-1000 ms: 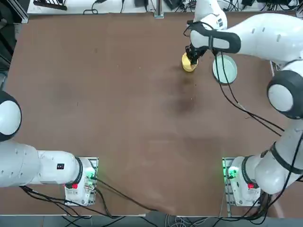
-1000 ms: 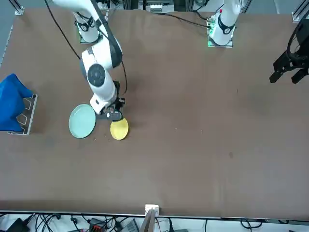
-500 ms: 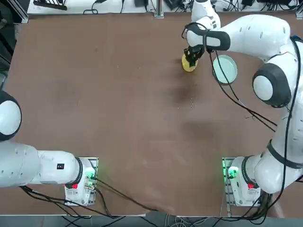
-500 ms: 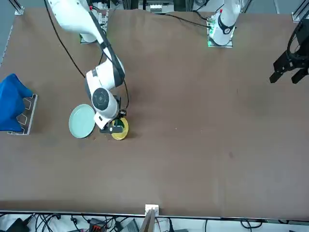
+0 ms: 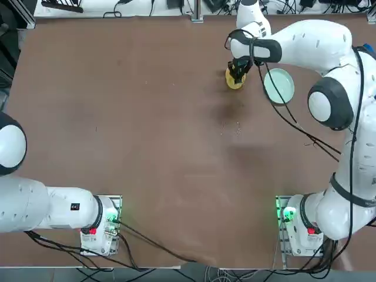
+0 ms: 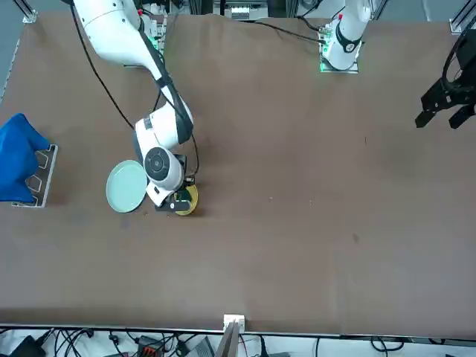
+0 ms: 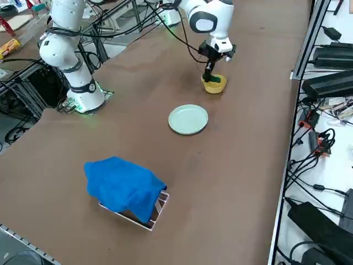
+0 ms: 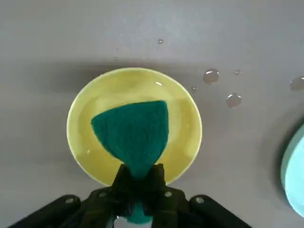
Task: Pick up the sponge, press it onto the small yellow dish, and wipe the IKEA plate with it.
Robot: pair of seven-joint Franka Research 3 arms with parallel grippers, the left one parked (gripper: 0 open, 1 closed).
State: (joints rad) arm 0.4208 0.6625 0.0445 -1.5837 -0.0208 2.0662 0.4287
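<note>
The sponge point(image 8: 134, 134) sits green side up inside the small yellow dish point(image 8: 85, 114), pinched by the right tool point(image 8: 138, 176), whose fingers are clamped tight on it; the IKEA plate point(image 5: 278, 86) lies just right of the dish on the desk point(image 5: 147, 129).

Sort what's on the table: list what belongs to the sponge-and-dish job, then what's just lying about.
In the job:
- sponge, pinched in the shut right pincer, inside the dish
- small yellow dish
- IKEA plate, beside the dish, bare

Lying about:
- blue cloth draped over a metal stand, well away from the dishes
- water drops on the table near the dish
</note>
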